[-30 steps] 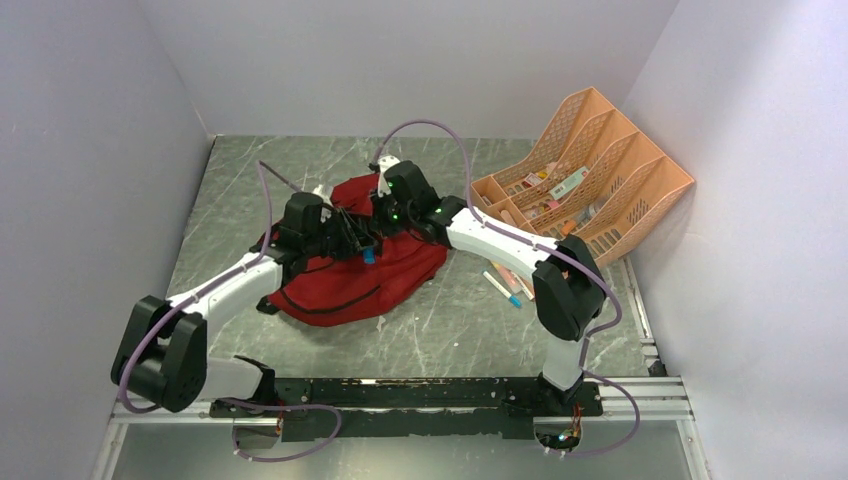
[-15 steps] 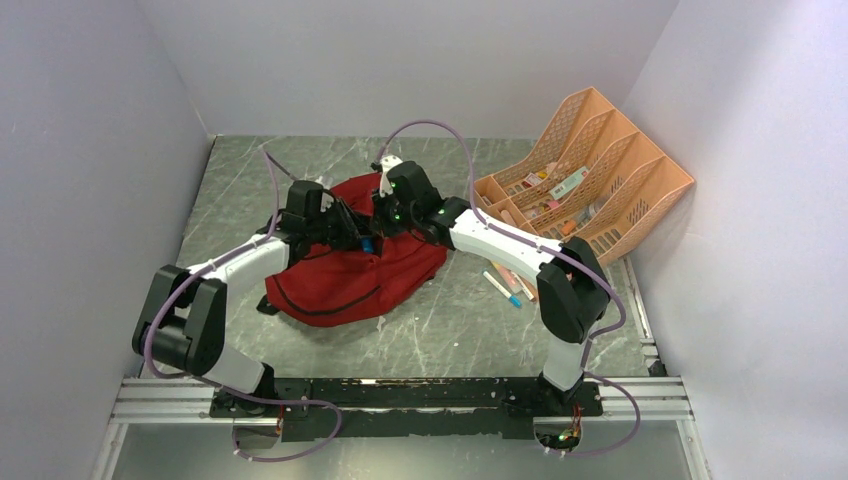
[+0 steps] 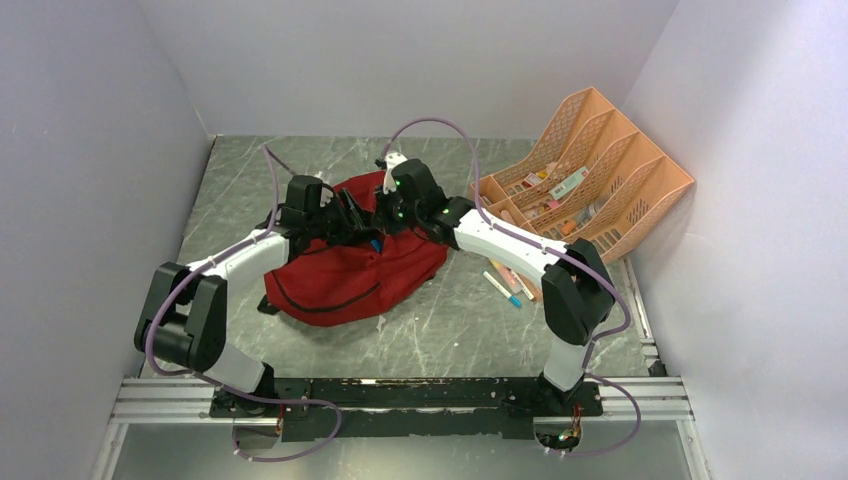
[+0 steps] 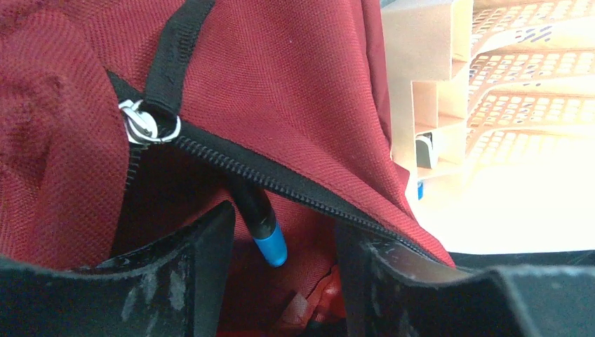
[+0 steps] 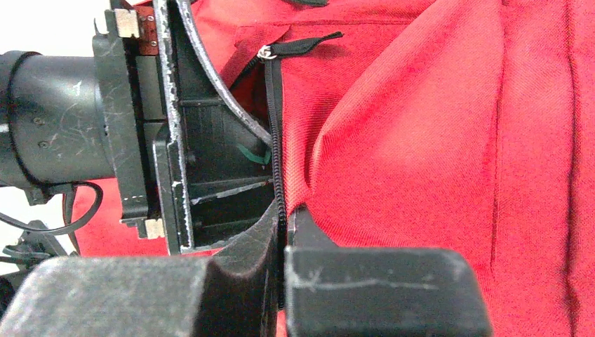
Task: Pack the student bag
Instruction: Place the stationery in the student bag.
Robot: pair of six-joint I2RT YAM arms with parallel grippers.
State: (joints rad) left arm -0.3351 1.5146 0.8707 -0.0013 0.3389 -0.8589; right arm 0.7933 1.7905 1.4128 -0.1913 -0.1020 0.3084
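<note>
You see left gripper (image 4: 281, 228) spread around a blue-capped pen (image 4: 265, 235) in the student bag (image 3: 340, 275) zip mouth | right gripper (image 5: 284, 225) pinching its zipper (image 5: 275, 140) | bag mid grey marble tabletop (image 3: 450, 325) | pale walls (image 3: 400, 60).

A grey marbled table (image 3: 450, 330) bears the student bag (image 3: 345, 275) centrally. A peach organiser (image 3: 590, 175) stands far right, loose markers (image 3: 508, 283) just beside it.

The student bag (image 3: 340, 280), a dark-red soft fabric backpack, lay slumped flat on the bench (image 3: 450, 330), left of centre, its black zipper (image 4: 295, 189) parted below a silver slider.
</note>
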